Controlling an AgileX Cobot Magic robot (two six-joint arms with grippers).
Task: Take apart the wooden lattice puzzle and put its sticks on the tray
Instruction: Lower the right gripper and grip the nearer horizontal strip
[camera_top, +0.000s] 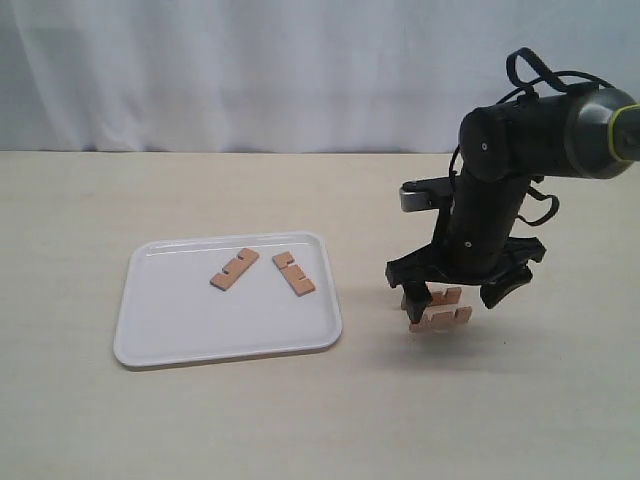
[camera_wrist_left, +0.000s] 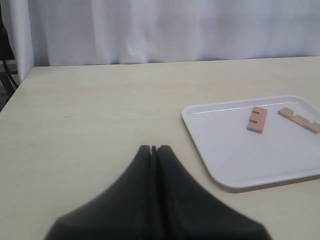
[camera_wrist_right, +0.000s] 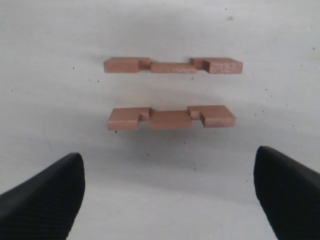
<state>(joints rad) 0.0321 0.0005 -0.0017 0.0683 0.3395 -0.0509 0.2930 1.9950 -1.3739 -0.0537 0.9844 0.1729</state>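
The lattice puzzle is no longer assembled; its sticks lie apart. Two notched sticks (camera_top: 234, 268) (camera_top: 293, 273) rest on the white tray (camera_top: 200, 315). Two more sticks (camera_top: 441, 319) (camera_top: 446, 297) lie side by side on the table right of the tray. My right gripper (camera_top: 455, 297) hangs over them, open and empty. In the right wrist view both sticks (camera_wrist_right: 172, 65) (camera_wrist_right: 171, 118) lie beyond the spread fingertips (camera_wrist_right: 55, 190). My left gripper (camera_wrist_left: 153, 149) is shut on nothing, over bare table left of the tray (camera_wrist_left: 235, 155); it does not show in the exterior view.
A white curtain (camera_top: 250, 70) runs behind the table's far edge. The light wooden tabletop (camera_top: 80, 220) stretches around the tray. The right arm's black body (camera_top: 500, 190) stands above the two loose sticks.
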